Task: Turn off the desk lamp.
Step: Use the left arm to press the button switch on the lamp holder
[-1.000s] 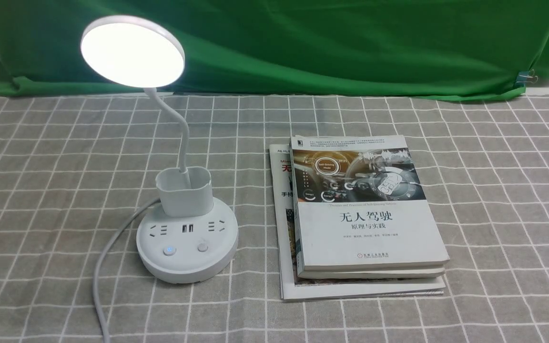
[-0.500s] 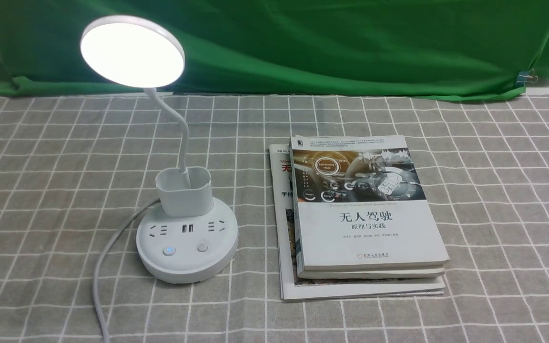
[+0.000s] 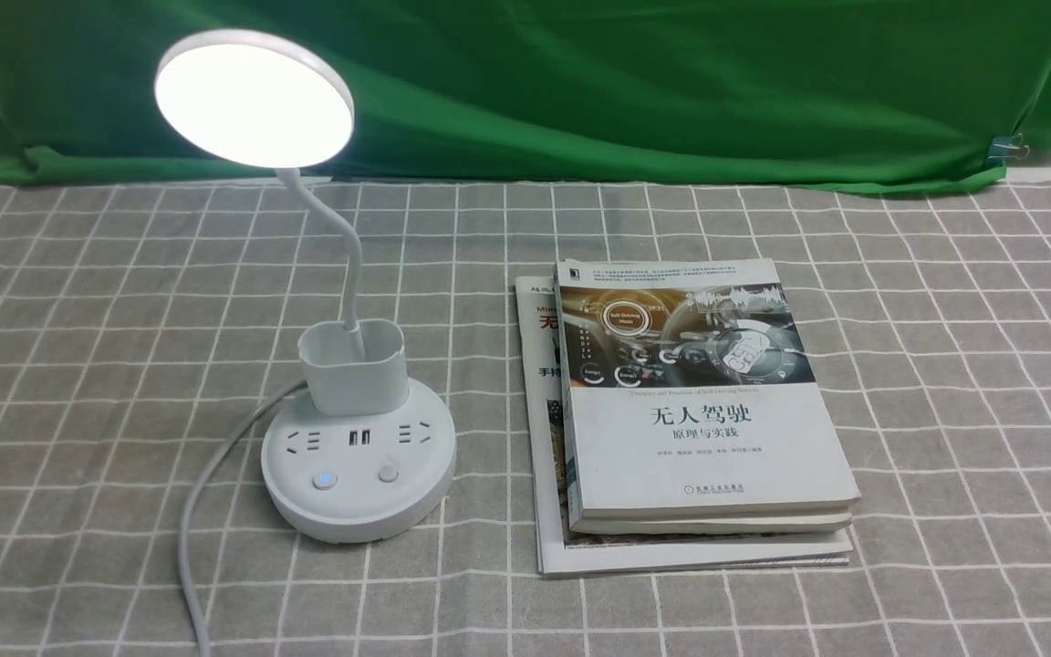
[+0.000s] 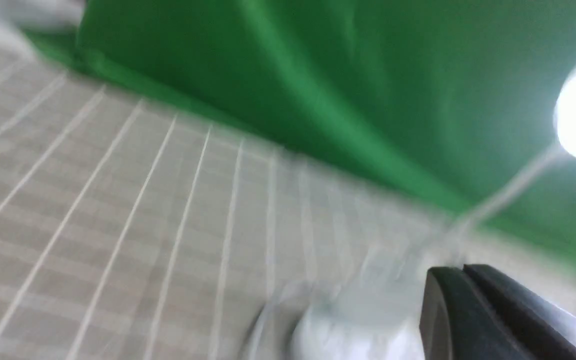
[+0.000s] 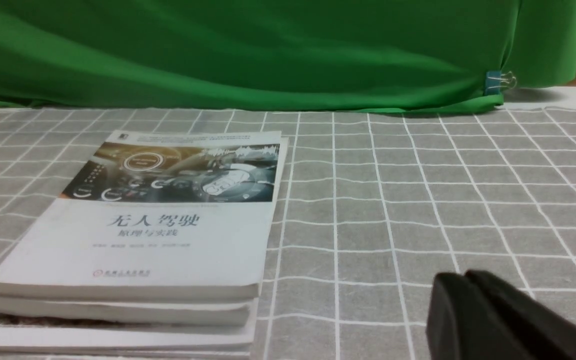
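Left gripper (image 4: 462,271) gone from front view, desk lamp (image 3: 357,497) just beyond

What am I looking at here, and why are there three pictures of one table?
A two-armed robot took them. The wide picture comes from a camera between its arms; neither arm shows there. On the grey checked tablecloth stand a white plastic desk lamp, its round head lit, and a stack of white-covered books. The other two come from wrist cameras: the black wedge in each is that arm's pincer, the left gripper near the lamp (blurred), the right gripper beside the books. Both look shut and hold nothing.
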